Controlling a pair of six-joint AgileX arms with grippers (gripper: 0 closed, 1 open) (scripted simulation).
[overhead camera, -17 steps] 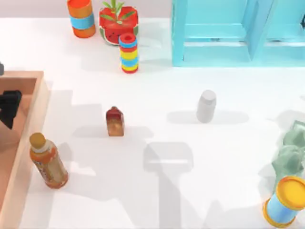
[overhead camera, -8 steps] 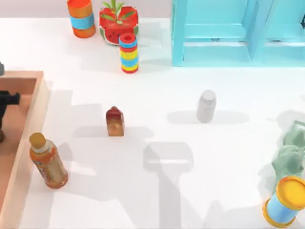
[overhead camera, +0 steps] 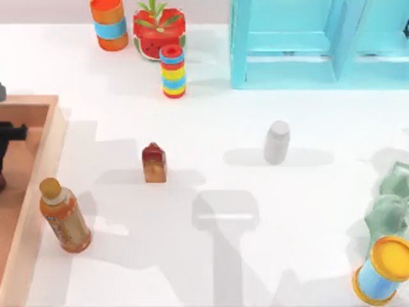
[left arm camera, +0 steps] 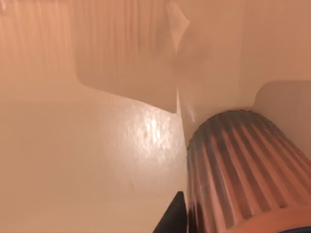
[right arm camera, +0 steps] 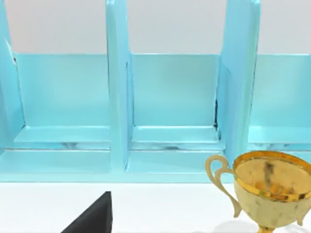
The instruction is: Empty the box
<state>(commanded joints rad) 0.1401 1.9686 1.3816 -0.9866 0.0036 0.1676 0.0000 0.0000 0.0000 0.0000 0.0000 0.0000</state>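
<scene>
Three bottles stood out on the worktop while the left tool [overhead camera: 7, 137], fingers' state not discernible, reached into the box [overhead camera: 46, 150] at the worktop's left edge beside a ribbed brown item [left arm camera: 238, 170], so emptying looked unfinished.

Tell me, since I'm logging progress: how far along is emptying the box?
Looks unfinished: an orange bottle, a red-brown bottle and a white bottle stand outside the box. In hand: the left pincer is inside the box, beside a ribbed cylinder. Left: at least that cylinder. The right pincer idles facing the turquoise shelf.
</scene>
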